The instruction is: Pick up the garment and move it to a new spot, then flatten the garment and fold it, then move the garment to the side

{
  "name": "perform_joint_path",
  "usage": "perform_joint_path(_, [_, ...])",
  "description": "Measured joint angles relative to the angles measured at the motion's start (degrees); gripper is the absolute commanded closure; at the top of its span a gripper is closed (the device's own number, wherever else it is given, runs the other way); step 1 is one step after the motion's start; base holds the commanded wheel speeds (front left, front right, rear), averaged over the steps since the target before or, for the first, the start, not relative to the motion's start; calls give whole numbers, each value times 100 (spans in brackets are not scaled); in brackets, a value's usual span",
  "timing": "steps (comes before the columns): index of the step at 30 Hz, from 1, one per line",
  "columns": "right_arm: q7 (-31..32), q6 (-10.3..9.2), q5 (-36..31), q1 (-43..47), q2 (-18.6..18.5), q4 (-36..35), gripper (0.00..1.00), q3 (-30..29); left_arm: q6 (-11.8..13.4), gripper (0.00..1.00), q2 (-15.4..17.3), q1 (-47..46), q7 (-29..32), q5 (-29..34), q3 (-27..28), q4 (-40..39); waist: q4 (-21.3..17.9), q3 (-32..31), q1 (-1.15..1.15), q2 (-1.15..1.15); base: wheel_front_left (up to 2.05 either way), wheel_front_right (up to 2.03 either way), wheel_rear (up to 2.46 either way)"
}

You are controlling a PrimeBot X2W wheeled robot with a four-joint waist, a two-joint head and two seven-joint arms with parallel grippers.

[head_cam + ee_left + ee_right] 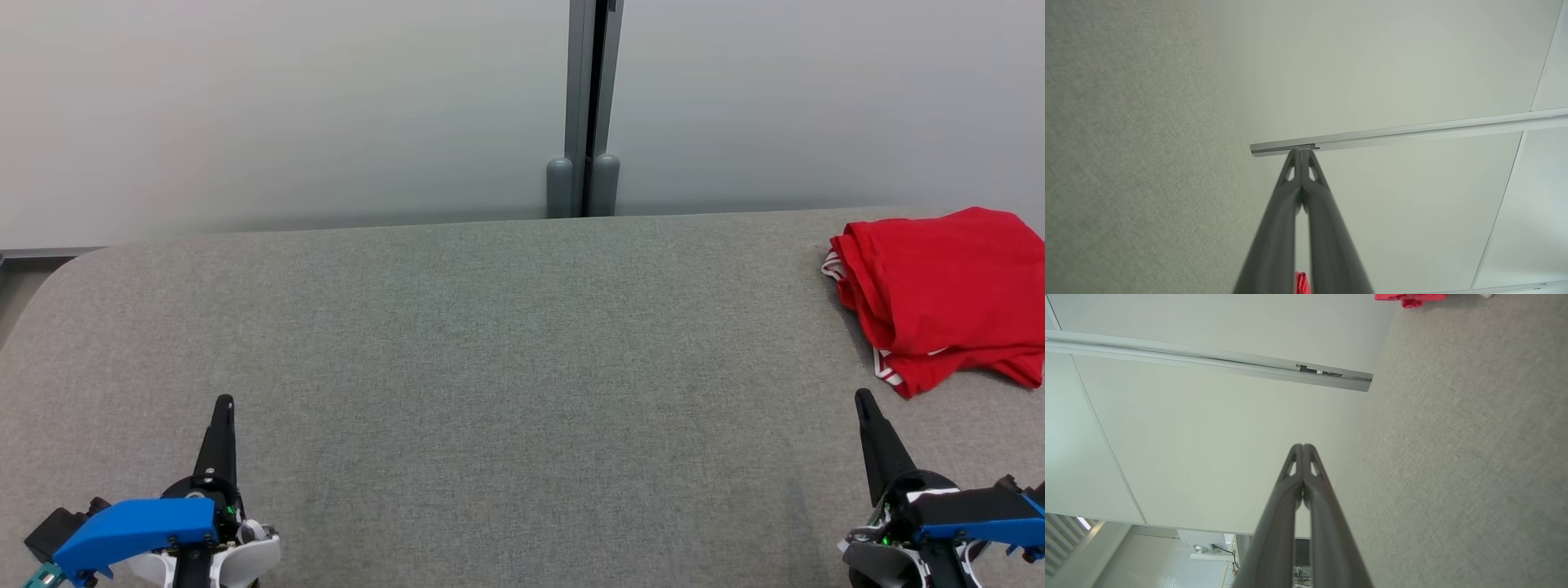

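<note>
Here, left hand (222,402) and right hand (862,397) closed, empty; folded red garment (939,294) on woven grey table (490,367)

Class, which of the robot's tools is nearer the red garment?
Right. The right tool sits just short of the red garment, on the robot's side; the left tool is far across the grey surface.

Folded red garment (939,298) on grey surface (490,367)

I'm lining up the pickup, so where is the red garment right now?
In the head view, the folded red cloth garment with white trim lies at the far right of the grey fabric surface, beyond the right claw.
</note>
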Motion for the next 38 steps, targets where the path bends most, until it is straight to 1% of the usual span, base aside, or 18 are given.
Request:
perform_joint_path(20, [205, 0, 812, -62, -2, -33, 100, -49, -29, 100, 1, -110, 200, -833, 10, -54, 19, 4, 0, 0, 0, 0, 0])
perform_joint_path(38, [205, 0, 832, -64, -3, -35, 100, -52, -44, 100, 1, -112, 202, -845, 11, -58, 19, 4, 0, 0, 0, 0, 0])
